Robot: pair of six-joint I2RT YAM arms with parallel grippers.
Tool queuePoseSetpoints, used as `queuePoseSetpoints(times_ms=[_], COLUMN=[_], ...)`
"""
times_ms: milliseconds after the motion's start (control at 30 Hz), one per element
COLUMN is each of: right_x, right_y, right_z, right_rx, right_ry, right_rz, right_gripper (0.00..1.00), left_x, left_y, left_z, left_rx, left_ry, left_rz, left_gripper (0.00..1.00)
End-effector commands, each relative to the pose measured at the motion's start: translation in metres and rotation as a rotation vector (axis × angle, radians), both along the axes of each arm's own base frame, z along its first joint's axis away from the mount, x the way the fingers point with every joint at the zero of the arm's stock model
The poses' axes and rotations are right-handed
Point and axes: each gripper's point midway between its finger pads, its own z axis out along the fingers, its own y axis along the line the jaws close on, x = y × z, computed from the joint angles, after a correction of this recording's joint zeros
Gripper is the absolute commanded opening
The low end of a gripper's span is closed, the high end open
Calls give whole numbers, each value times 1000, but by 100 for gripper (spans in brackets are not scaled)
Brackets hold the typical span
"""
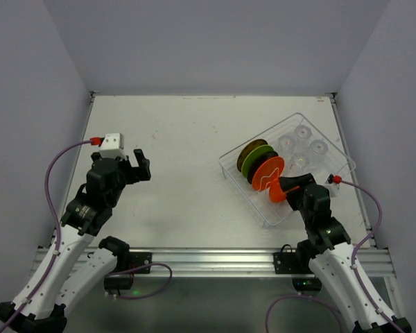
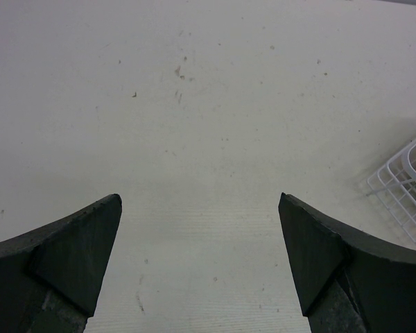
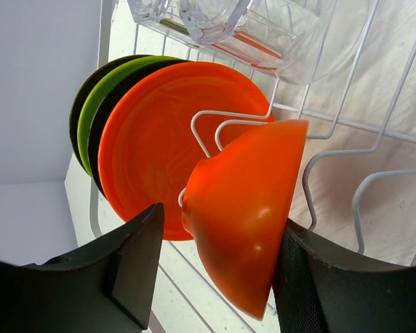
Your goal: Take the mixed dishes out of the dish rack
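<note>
The dish rack (image 1: 331,168) sits at the right of the table. Upright in its dividers stand a brown-yellow plate (image 1: 249,150), a lime green plate (image 1: 256,159), a dark plate (image 1: 261,166) and an orange plate (image 1: 272,171). The small orange-red bowl (image 1: 278,192) stands on edge nearest me. Several clear cups (image 1: 299,144) fill the far part. My right gripper (image 1: 296,186) is open, its jaws on either side of the bowl (image 3: 249,222); the right finger (image 3: 312,284) touches the rim, the left finger (image 3: 132,263) stands apart. My left gripper (image 1: 139,166) is open and empty over bare table.
The rack's near corner shows at the right edge of the left wrist view (image 2: 402,191). White wire dividers (image 3: 333,125) run around the bowl, with the orange plate (image 3: 152,146) right behind it. Grey walls enclose the table on three sides.
</note>
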Motion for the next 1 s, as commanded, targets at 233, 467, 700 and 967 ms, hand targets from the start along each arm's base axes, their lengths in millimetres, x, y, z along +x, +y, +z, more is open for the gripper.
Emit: queuePoseSetpoints(times_ms=[233, 467, 700, 967], right_x=[3, 3, 2, 1], right_y=[4, 5, 7, 7], right_z=[10, 15, 16, 21], right_rx=[28, 29, 39, 56], right_ry=[-49, -75, -77, -105], right_rz=[13, 21, 27, 25], right_gripper=[57, 56, 56, 56], left_x=[3, 3, 3, 3], left_y=[-4, -4, -4, -4], left_z=[1, 1, 1, 1], left_rx=[-16, -16, -17, -17], left_ry=[-14, -13, -15, -14], left_rz=[-7, -7, -7, -8], left_gripper=[100, 100, 100, 100])
